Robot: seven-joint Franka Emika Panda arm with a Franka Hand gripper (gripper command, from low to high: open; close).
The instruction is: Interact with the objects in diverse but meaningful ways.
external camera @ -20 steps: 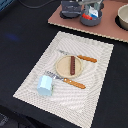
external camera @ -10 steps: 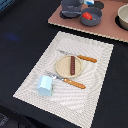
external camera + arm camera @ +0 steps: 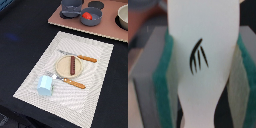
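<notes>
A ribbed, cream placemat, rectangular and finely striped, lies on the dark desk. At its centre sits a round tan plate bearing the brown sausage, a slim dark-red rod. A knife with an orange handle lies at the plate's 1 o'clock edge; a fork with a like handle lies at its 6 o'clock edge. The light-blue cup, smooth and matte, stands at the plate's 8 o'clock, near the fork's tip. At the desk's 12 o'clock a pinkish-brown board carries the grey pot holding the glossy red tomato, and beside it a grey open container. In the wrist view a smooth white waisted piece with a black fork mark fills the frame, flanked by teal-edged grey pads; the fingers are partly open.
</notes>
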